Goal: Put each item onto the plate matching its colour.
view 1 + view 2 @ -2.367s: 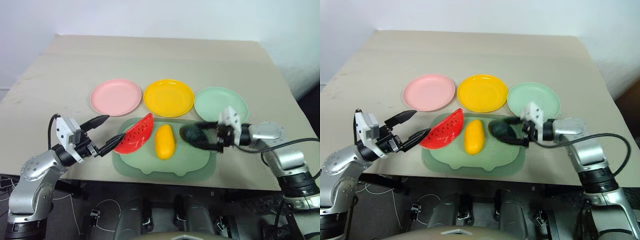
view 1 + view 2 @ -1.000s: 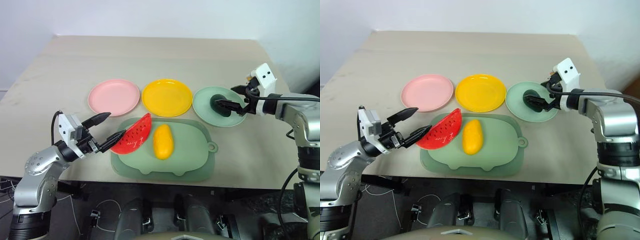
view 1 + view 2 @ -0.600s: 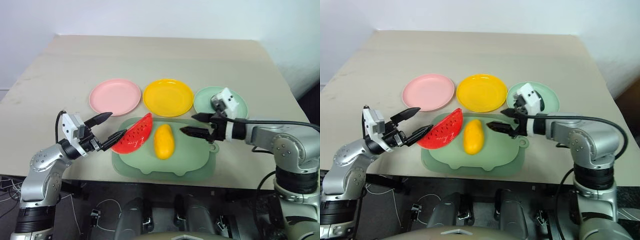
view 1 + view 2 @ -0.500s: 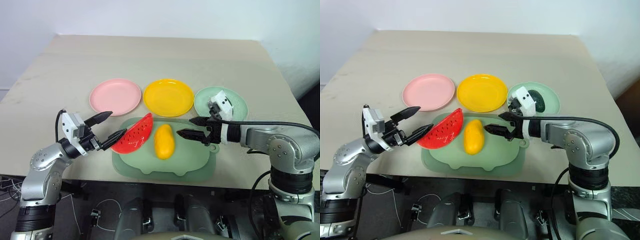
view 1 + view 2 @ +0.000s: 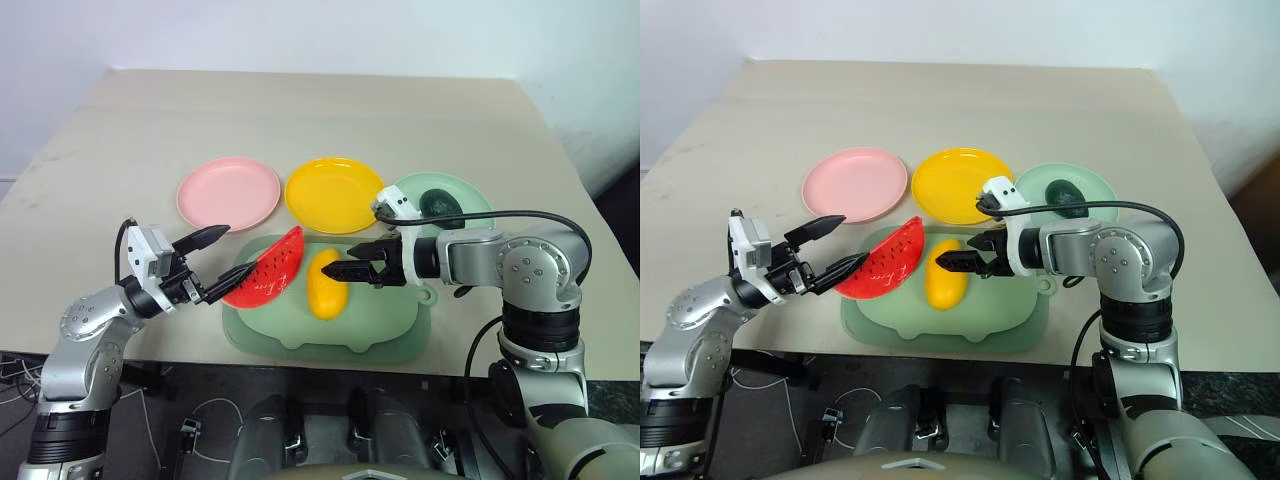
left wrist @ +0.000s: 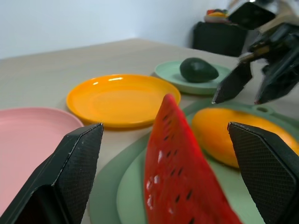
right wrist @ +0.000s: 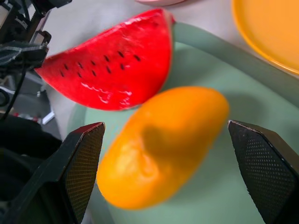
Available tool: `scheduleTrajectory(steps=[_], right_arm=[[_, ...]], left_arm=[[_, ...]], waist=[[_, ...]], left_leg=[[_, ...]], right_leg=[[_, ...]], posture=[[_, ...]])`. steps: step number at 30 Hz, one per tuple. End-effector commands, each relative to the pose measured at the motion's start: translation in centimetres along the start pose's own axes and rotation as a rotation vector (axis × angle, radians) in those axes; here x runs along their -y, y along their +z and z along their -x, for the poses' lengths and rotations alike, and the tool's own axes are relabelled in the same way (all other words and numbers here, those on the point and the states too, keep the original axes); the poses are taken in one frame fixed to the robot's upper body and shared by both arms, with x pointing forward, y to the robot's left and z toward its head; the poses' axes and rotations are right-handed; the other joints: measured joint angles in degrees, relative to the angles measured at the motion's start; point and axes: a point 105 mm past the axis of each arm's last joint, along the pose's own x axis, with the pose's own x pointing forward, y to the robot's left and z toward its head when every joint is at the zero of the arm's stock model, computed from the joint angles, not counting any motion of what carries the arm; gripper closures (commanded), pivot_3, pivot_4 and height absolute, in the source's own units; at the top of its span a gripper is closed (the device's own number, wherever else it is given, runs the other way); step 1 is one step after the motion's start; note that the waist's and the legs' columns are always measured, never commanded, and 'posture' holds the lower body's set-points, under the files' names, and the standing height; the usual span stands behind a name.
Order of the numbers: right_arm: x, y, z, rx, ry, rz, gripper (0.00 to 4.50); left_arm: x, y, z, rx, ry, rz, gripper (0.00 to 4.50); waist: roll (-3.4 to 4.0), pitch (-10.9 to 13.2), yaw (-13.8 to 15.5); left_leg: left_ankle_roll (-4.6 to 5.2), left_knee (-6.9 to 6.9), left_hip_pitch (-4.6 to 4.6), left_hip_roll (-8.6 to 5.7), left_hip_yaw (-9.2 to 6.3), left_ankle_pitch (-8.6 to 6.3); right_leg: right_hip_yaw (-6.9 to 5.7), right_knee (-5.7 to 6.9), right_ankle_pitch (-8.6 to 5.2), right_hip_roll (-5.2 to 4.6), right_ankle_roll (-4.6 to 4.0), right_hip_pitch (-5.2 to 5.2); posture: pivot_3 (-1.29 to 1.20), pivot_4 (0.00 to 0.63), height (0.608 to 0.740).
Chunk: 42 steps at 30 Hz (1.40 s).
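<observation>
The red watermelon wedge (image 5: 268,268) and the yellow mango (image 5: 326,283) lie side by side on the green mat (image 5: 340,328). The dark avocado (image 5: 437,202) rests on the pale green plate (image 5: 472,214). The pink plate (image 5: 229,193) and the yellow plate (image 5: 335,194) stand bare behind the mat. My left gripper (image 5: 232,252) is open, its fingers either side of the wedge's left end without closing on it. My right gripper (image 5: 338,262) is open just over the mango; in the right wrist view the mango (image 7: 163,144) lies between the fingers (image 7: 81,172).
The three plates stand in a row across the middle of the beige table (image 5: 300,110), close behind the mat. The mat's tab (image 5: 428,296) lies under my right forearm. The table's front edge runs just below the mat.
My right gripper has left the avocado on the pale green plate and swung left to the mango. The left gripper has stayed by the watermelon wedge.
</observation>
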Motion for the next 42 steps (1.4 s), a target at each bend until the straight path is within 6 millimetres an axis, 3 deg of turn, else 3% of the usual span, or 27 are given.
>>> scheduleTrajectory(steps=[1, 5, 14, 30, 38, 42], right_arm=[[-1.3, 0.3, -0.6, -0.009, 0.043, 0.018, 0.04], [-1.9, 0.0, -1.6, -0.033, 0.075, -0.008, 0.04], [-2.9, -0.1, -2.4, -0.086, 0.113, -0.017, 0.04], [-1.6, -2.4, -2.1, -0.165, -0.025, 0.231, 0.04], [-1.1, -1.8, -2.7, -0.121, -0.033, 0.291, 0.04], [-0.7, -1.5, -2.9, -0.103, -0.052, 0.304, 1.26]], left_arm=[[0.5, 1.7, 0.4, 0.011, -0.029, -0.017, 0.00], [1.3, 2.2, 0.8, -0.045, -0.093, 0.028, 0.00], [0.4, 2.7, 0.9, -0.082, -0.094, 0.000, 0.00], [0.4, 3.0, 0.5, -0.078, -0.115, 0.016, 0.00], [0.4, 2.9, 0.6, -0.087, -0.119, 0.013, 0.00], [0.4, 2.9, 0.6, -0.088, -0.117, 0.010, 0.00]], waist=[[0.00, 0.0, -0.1], [0.01, 0.0, -0.2], [0.00, 0.0, -0.1], [0.00, 0.0, -0.1], [0.00, 0.0, -0.1], [-0.01, 0.0, 0.0]], left_leg=[[0.00, -0.01, 0.00, 0.00, 0.01, 0.00], [-0.09, -0.13, 0.01, 0.01, 0.04, 0.05], [-0.17, -0.23, 0.01, 0.00, 0.06, 0.10], [-0.22, -0.34, 0.02, 0.00, 0.09, 0.14], [-0.27, -0.35, 0.00, 0.01, 0.10, 0.17], [-0.27, -0.35, 0.00, 0.00, 0.10, 0.17]], right_leg=[[0.00, 0.00, 0.00, 0.00, 0.00, 0.00], [0.04, 0.02, 0.05, 0.04, 0.10, -0.08], [0.05, 0.03, 0.07, 0.06, 0.13, -0.15], [0.07, 0.00, 0.07, 0.06, 0.14, -0.23], [0.07, 0.01, 0.07, 0.07, 0.14, -0.28], [0.07, 0.00, 0.07, 0.06, 0.14, -0.29]], posture=[[0.00, 0.150, 0.696], [0.00, 0.150, 0.696], [0.00, 0.150, 0.696], [0.00, 0.150, 0.696], [0.00, 0.150, 0.696], [0.00, 0.150, 0.696]])
